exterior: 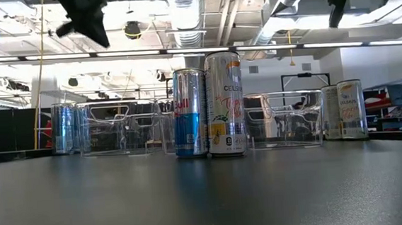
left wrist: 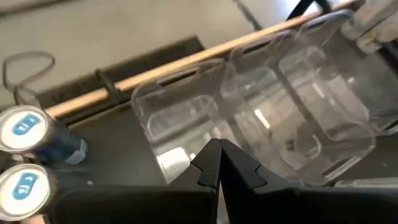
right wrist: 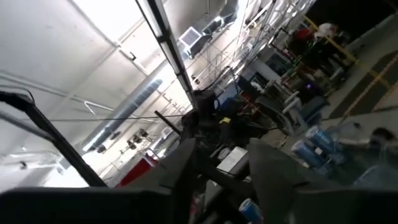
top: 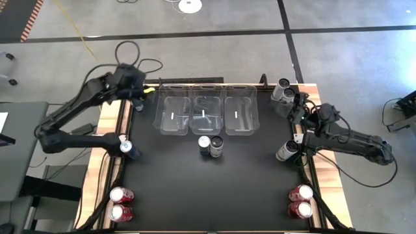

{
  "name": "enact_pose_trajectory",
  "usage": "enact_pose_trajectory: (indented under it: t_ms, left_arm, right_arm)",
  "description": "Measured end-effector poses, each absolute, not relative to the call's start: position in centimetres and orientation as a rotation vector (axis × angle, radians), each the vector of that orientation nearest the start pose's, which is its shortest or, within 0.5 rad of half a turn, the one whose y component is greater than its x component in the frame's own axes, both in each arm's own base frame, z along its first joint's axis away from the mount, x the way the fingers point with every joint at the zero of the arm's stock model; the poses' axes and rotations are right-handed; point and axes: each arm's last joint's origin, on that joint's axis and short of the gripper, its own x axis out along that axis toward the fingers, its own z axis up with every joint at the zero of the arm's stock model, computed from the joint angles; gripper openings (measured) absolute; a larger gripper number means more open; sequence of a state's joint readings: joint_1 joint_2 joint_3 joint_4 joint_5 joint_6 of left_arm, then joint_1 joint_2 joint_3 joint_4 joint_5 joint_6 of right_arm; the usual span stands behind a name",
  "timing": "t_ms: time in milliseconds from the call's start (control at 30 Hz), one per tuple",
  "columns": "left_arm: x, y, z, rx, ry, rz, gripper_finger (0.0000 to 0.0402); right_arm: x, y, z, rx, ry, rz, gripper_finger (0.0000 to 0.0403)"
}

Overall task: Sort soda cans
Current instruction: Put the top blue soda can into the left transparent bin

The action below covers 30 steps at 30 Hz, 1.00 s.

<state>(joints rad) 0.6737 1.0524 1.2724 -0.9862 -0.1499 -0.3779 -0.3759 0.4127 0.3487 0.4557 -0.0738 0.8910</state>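
Note:
Two soda cans stand upright mid-table: a blue-silver one (top: 204, 144) (exterior: 190, 113) and a taller pale one (exterior: 225, 104). More cans stand at the edges: red pairs at the near left (top: 121, 203) and near right (top: 299, 201), a blue one (top: 127, 148) at the left, grey ones (top: 284, 91) (top: 286, 151) at the right. My left gripper (left wrist: 217, 158) (top: 143, 96) is shut and empty. It hangs above the left end of the clear bins (top: 205, 116), pointing down at a slant, with two blue-topped cans (left wrist: 25, 155) beside it. My right gripper (right wrist: 224, 180) (top: 298, 110) is raised at the far right, open and empty, pointing up into the room.
Three clear plastic bins (left wrist: 261, 118) stand side by side along the far edge of the black mat. Wooden rails (top: 107, 120) with cables border the mat on the left and right. Bare mat (top: 208, 195) lies between the middle cans and the near edge.

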Motion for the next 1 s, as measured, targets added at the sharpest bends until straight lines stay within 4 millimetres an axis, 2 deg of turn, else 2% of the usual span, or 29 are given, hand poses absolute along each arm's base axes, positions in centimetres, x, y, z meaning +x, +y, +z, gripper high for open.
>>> enact_pose_trajectory:
  t_ms: [133, 233, 433, 567, 667, 767, 900, 1000]
  left_arm:
    - [14.6, 14.2, 36.8, -0.512, 0.68, 0.948, 0.0002]
    - [14.7, 15.3, 36.4, -0.457, 0.724, 0.95, 0.0002]
    - [14.3, 16.2, 37.4, -0.392, 0.718, 0.984, 0.0002]
    - [13.4, 17.2, 37.9, -0.466, 0.728, 1.067, 0.0017]
    - [13.0, 18.1, 37.8, -0.509, 0.798, 1.092, 0.0058]
    - [13.5, 19.2, 37.4, -0.541, 0.815, 1.11, 0.0115]
    - [13.9, 21.1, 36.5, -0.56, 0.868, 1.175, 0.0199]
    - [13.9, 22.5, 35.2, -0.545, 0.97, 1.234, 0.0254]
  right_arm:
    - [10.7, -4.2, 29.7, 0.749, -0.496, -0.128, 0.0228]
    - [10.6, -4.4, 30.0, 0.742, -0.508, -0.137, 0.0257]
    - [10.7, -4.6, 29.5, 0.781, -0.467, -0.165, 0.027]
    - [10.8, -4.8, 29.0, 0.797, -0.423, -0.202, 0.0271]
    - [10.8, -5.1, 28.8, 0.798, -0.417, -0.227, 0.0271]
    - [10.8, -5.4, 28.8, 0.795, -0.423, -0.251, 0.0271]
    - [10.7, -5.6, 28.8, 0.794, -0.428, -0.265, 0.0271]
    - [10.8, -5.6, 28.7, 0.795, -0.425, -0.265, 0.0271]
